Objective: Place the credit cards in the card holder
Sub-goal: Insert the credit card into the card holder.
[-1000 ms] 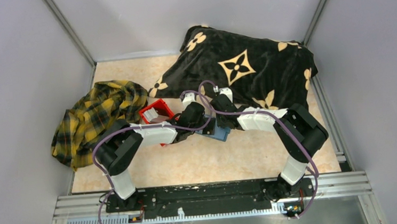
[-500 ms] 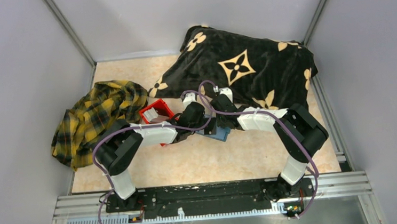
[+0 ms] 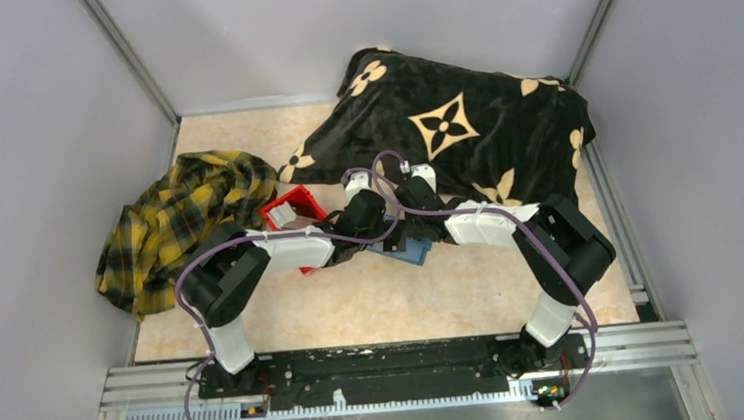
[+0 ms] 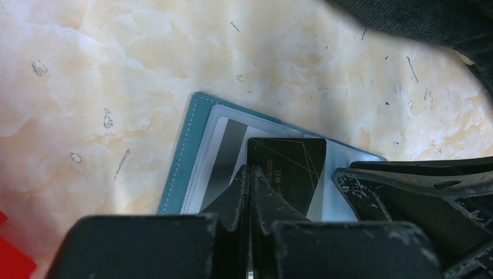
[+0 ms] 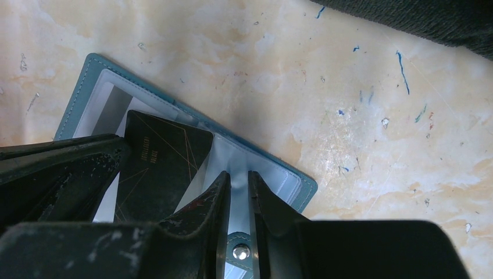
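The teal card holder [image 4: 185,152] lies open on the marbled tabletop, its light grey-blue inside up; it also shows in the right wrist view [image 5: 303,189] and the top view [image 3: 414,252]. A grey-striped card [image 4: 228,145] sits in its left sleeve. My left gripper [image 4: 250,168] is shut, its tips against a dark credit card [image 4: 290,165] with thin gold lines that lies flat on the open holder. My right gripper [image 5: 238,176] is nearly closed, its tips resting apart on the holder's inner sleeve beside the dark card [image 5: 163,160]. Both grippers meet over the holder in the top view.
A red bin [image 3: 299,204] with a pale card [image 3: 283,214] in it stands just left of the grippers. A yellow plaid cloth [image 3: 179,225] lies at the left. A black patterned blanket [image 3: 452,128] covers the far right. The walls enclose the table.
The left arm has shifted very slightly. The card holder and the right gripper stay where they were.
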### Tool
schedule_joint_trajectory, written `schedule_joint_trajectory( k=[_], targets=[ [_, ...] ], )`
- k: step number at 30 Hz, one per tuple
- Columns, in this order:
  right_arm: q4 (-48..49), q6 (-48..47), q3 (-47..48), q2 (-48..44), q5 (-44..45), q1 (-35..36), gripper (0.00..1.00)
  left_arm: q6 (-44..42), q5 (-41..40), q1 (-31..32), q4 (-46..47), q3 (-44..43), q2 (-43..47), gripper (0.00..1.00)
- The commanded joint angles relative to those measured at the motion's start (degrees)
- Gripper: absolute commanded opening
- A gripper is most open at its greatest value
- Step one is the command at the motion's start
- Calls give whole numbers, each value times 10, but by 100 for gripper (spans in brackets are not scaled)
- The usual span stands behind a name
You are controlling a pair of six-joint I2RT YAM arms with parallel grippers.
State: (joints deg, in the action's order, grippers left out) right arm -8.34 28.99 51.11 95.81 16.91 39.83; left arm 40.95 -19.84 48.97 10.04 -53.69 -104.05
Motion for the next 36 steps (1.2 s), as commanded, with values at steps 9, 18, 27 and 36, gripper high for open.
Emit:
schedule_joint_trajectory(
  k=[9, 18, 27, 36],
  targets=[
    [-67, -8, -16, 16, 8, -9, 19, -59, 2, -1, -27, -25, -19, 0],
    [-69, -7, -15, 5, 19, -10, 20, -92, -8, -4, -50, -30, -18, 0],
    [-66, -1, -15, 2, 21, -9, 20, -117, 18, -5, -44, -27, -22, 0],
    [-65, 2, -16, -2, 22, -10, 21, -114, 12, -14, -42, -26, -7, 3]
  ],
)
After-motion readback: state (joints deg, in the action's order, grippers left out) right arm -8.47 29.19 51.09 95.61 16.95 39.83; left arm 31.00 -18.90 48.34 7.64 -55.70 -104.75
